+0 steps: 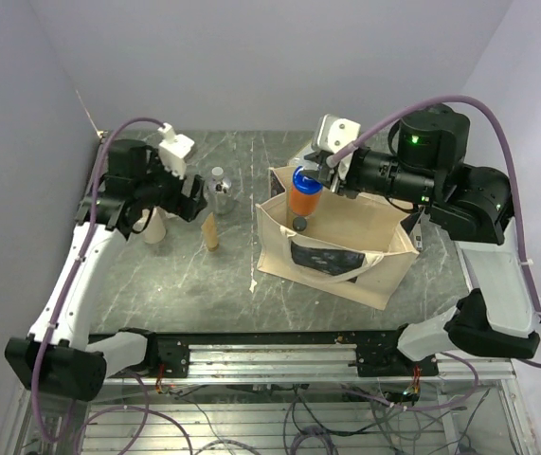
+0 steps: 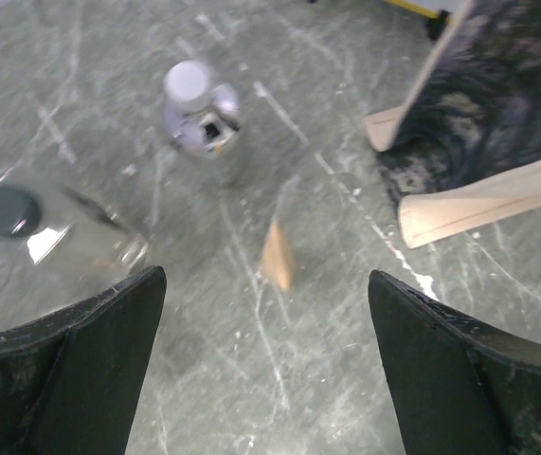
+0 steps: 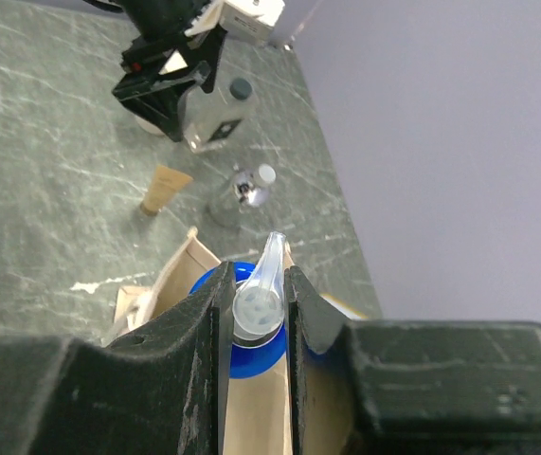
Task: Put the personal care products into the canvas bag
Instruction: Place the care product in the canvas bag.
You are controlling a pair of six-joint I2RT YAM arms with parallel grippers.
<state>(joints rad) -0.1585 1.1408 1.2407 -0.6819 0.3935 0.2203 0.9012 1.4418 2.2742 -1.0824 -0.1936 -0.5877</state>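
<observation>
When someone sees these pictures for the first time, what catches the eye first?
The orange bottle with a blue cap stands out, gripped at its top by the right claw over the open canvas bag. On the left, the left claw hangs wide open above a tan tube and a silver-capped bottle.

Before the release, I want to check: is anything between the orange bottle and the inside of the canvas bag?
Nothing visible does. The right gripper holds the orange bottle over the open mouth of the canvas bag; a small dark cap shows inside, just beneath.
</observation>
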